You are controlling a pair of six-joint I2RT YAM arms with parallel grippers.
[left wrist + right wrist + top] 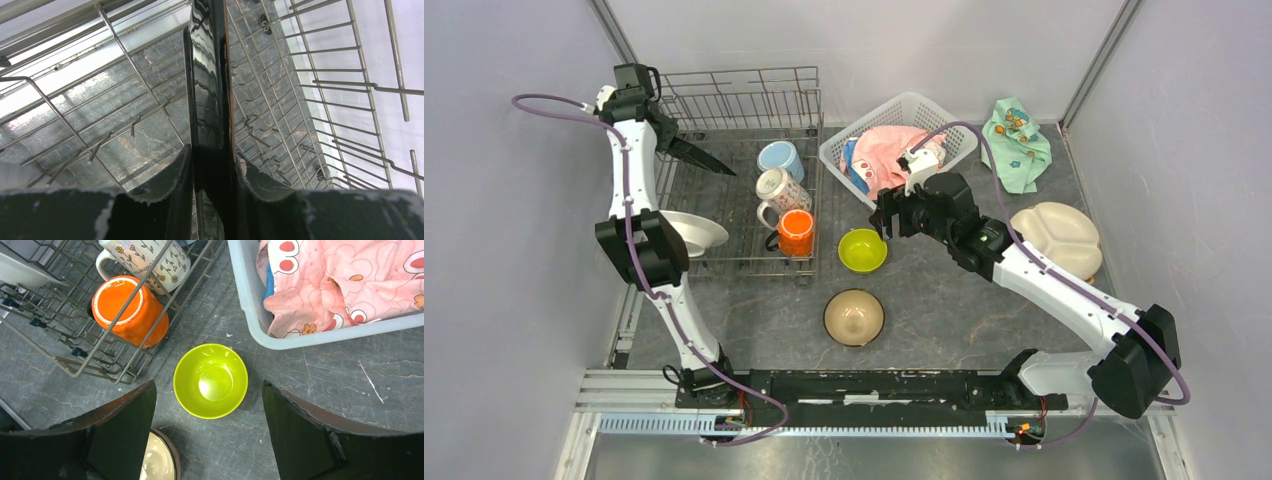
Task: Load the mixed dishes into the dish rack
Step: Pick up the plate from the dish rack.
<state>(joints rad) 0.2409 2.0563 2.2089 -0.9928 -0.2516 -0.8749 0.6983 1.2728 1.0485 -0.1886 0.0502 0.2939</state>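
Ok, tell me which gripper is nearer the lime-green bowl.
Right. The right gripper hovers open directly above the lime-green bowl. The left gripper is well away, over the back left of the dish rack, a dark square plate between its fingers.

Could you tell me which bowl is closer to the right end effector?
The lime-green bowl, directly beneath the right end effector; the tan bowl sits nearer the arm bases.

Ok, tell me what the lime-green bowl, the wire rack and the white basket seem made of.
Lime-green bowl: probably plastic or melamine, glossy; even colour, soft highlight inside. Dish rack: grey metal wire, matt; thin rods. White basket: moulded plastic, going by its lattice walls.
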